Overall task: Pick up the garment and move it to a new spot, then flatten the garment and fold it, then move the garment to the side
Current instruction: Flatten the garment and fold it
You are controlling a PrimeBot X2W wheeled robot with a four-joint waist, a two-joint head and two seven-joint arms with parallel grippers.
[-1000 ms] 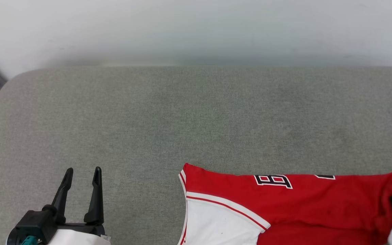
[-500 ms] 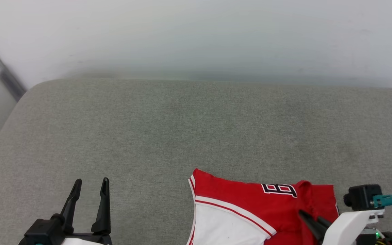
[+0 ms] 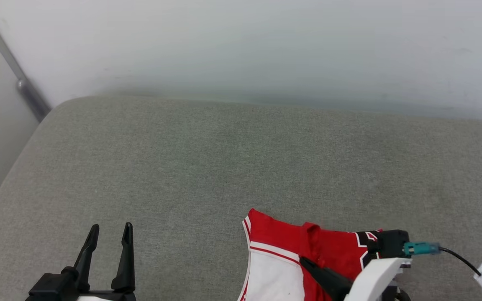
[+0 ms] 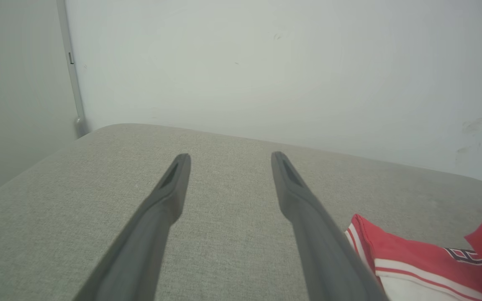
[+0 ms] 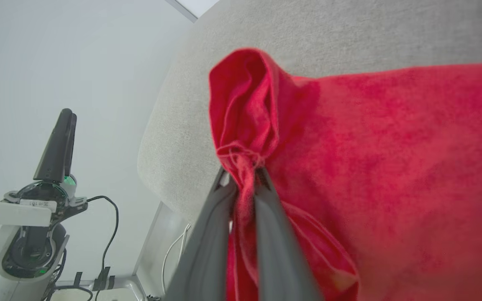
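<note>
The garment [image 3: 333, 251] is a red jersey with a white sleeve and striped trim, lying at the near edge of the grey cushion, partly cut off by the frame. My right gripper [image 3: 304, 261] is shut on a bunched red edge and holds it over the jersey's middle. The right wrist view shows its fingers [image 5: 216, 217] pinching that bunch of the garment [image 5: 391, 146]. My left gripper [image 3: 111, 228] stands open over bare cushion, well left of the jersey. In the left wrist view, the left gripper [image 4: 230, 155] is spread wide, with the garment [image 4: 412, 259] at the lower right.
The grey fabric cushion [image 3: 224, 167] stretches wide behind and left of the jersey, up to a white wall [image 3: 241, 42]. A metal rail [image 3: 27, 92] runs at the far left corner. A black cable [image 3: 462, 257] with a teal plug trails from my right wrist.
My right gripper has carried the jersey's right edge leftward over the garment, so the visible cloth is narrower. The head camera has shifted. The left gripper stays open in place.
</note>
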